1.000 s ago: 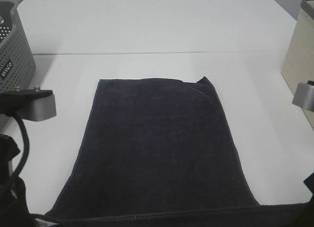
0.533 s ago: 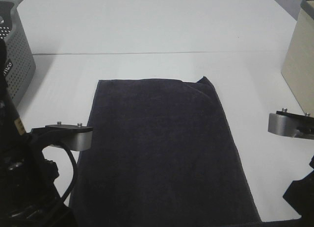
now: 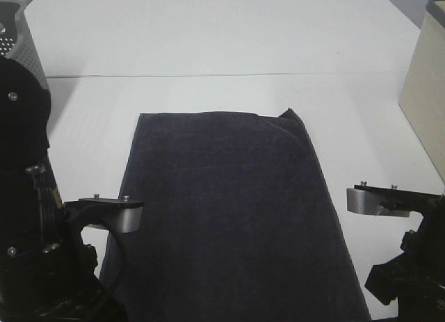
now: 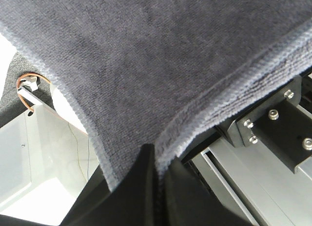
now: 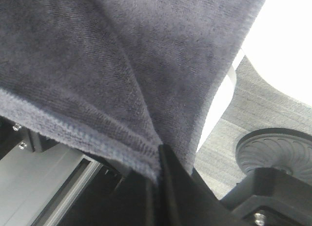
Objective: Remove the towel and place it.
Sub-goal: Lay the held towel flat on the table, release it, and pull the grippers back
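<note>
A broad white table [image 3: 208, 37] fills the high view, matte and bare toward the back, with a thin seam [image 3: 208, 75] running across it where two panels meet. The towel [image 3: 229, 211] lies spread flat over the middle of the near panel, dark charcoal. Its far edge is straight apart from one slightly raised far-right corner, and its near end runs out of the bottom of the view. A grey perforated basket [image 3: 24, 54] stands at the far-left corner of the table and a pale beige container [image 3: 424, 85] at the right edge, both well apart from the cloth. The left arm [image 3: 28, 197] rises beside the towel's near-left side and the right arm [image 3: 410, 266] beside its near-right side; their fingertips are out of that view. The wrist views show them: the left gripper [image 4: 157, 155] is pinched tight on the towel's hemmed near edge, and the right gripper [image 5: 158, 155] is likewise clamped on the hem, the cloth draping away from each pinch. Beyond the cloth there are silver metal rails [image 4: 243, 187] with bolts, grey carpeted floor [image 5: 253, 104] and a round ribbed black foot [image 5: 273, 145].
</note>
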